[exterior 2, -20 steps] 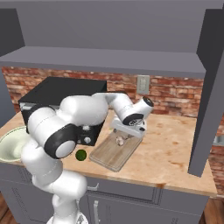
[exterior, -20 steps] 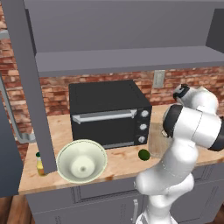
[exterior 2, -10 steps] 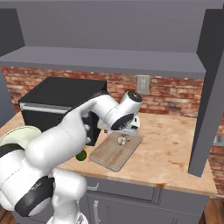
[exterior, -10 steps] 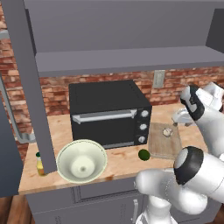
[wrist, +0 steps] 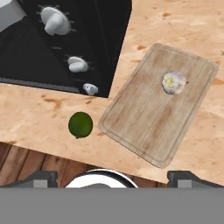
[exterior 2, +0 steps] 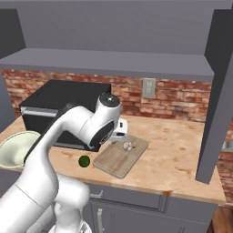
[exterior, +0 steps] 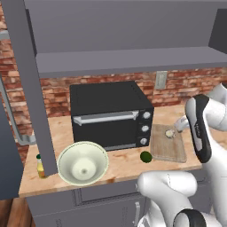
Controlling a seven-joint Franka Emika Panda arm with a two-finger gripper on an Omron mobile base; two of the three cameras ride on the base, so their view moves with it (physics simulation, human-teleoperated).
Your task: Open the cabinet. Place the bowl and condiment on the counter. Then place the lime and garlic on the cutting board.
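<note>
The garlic (wrist: 173, 82) lies on the cutting board (wrist: 148, 113) near its far end, and it shows again as the garlic (exterior: 169, 133) (exterior 2: 128, 145). The lime (wrist: 80, 124) (exterior: 146, 156) (exterior 2: 84, 161) sits on the counter (wrist: 39, 109) just off the board's corner. My gripper (wrist: 113, 178) hangs open high above the board and lime, holding nothing. The bowl (exterior: 83, 163) and the yellow condiment (exterior: 41, 166) stand on the counter's left end. The cabinet (exterior: 124, 57) stands with its doors swung open.
A black oven (exterior: 108, 113) stands on the counter between the bowl and the cutting board (exterior: 167, 142). The open cabinet doors (exterior: 24, 88) (exterior 2: 218, 91) reach down on either side. A brick wall with a socket (exterior 2: 148, 88) backs the counter.
My hand has lifted off the cutting board and drawn back towards the counter's front edge as the arm swung. The garlic stays on the board.
</note>
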